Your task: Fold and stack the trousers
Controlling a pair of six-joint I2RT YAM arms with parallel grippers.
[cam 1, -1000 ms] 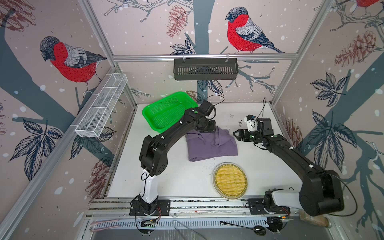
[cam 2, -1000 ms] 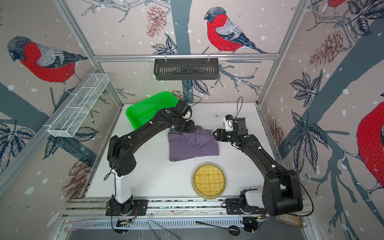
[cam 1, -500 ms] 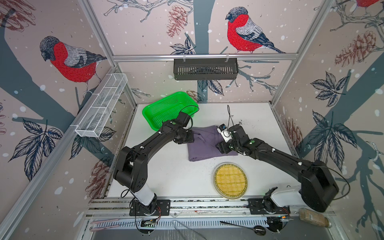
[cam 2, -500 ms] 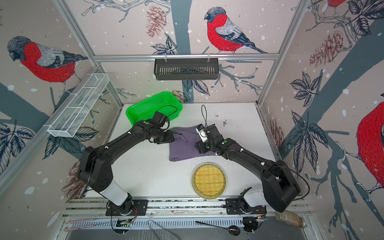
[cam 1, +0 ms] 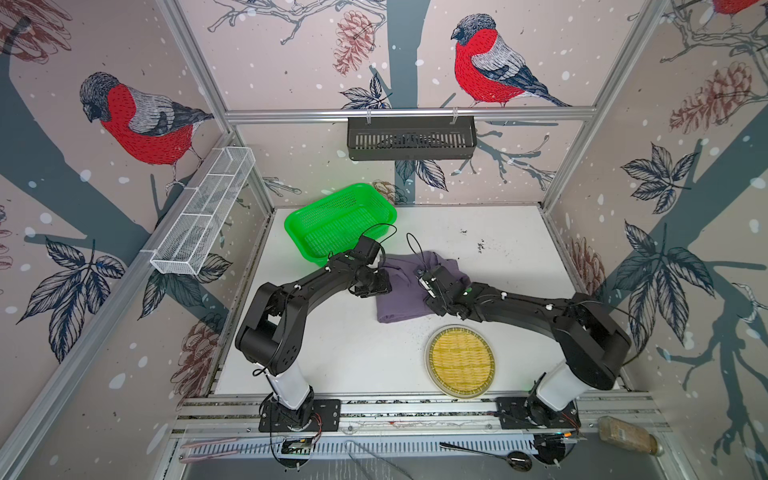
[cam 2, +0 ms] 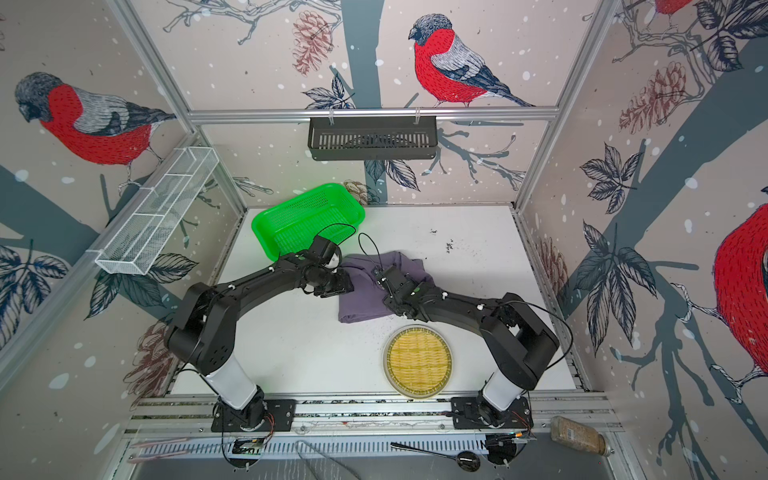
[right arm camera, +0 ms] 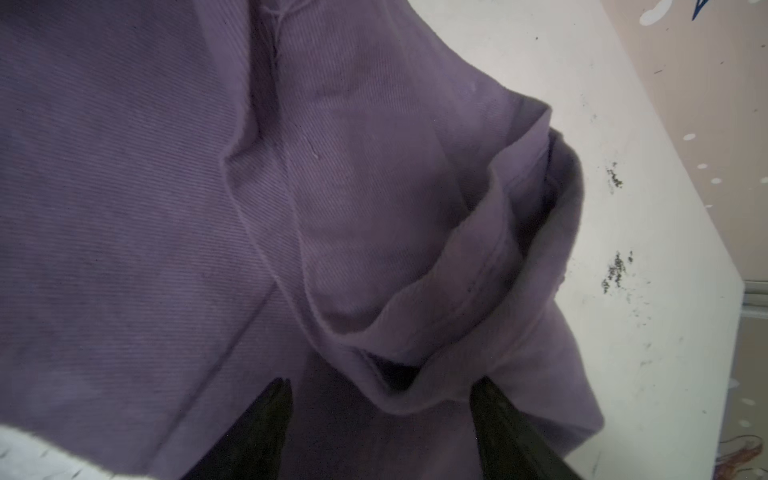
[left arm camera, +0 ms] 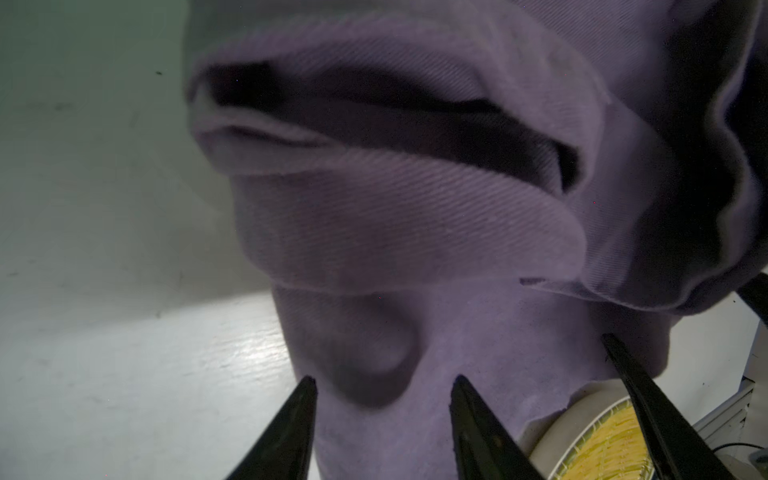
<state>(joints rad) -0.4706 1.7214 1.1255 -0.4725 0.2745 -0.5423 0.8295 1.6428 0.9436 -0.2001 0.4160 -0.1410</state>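
Broadly, the folding is looking mostly done and the stacking is not yet begun. The table (cam 1: 332, 353) is carrying the trousers (cam 1: 399, 291) just past its centre toward 12 o'clock, and they are lying as one compact, many-layered bundle rather than spread out. The bundle is not sitting flat: in the right wrist view a loose fold is standing up as a ridge along one edge, and in the left wrist view the layers are gaping open. So tidying or one more fold is probably remaining.

The basket (cam 1: 299, 224) is sitting empty at 11 o'clock, apart from the cloth. The plate (cam 1: 461, 361) is lying empty at 5 o'clock, near the bundle's front edge. No other garment is showing, so where the trousers should be stacked cannot be told.

The left gripper (left arm camera: 382, 399) is working at the bundle's 9 o'clock edge, jaws apart, tips low beside the cloth. The right gripper (right arm camera: 380, 395) is hovering over the 3 o'clock half, jaws apart astride the ridge, pinching nothing visibly.
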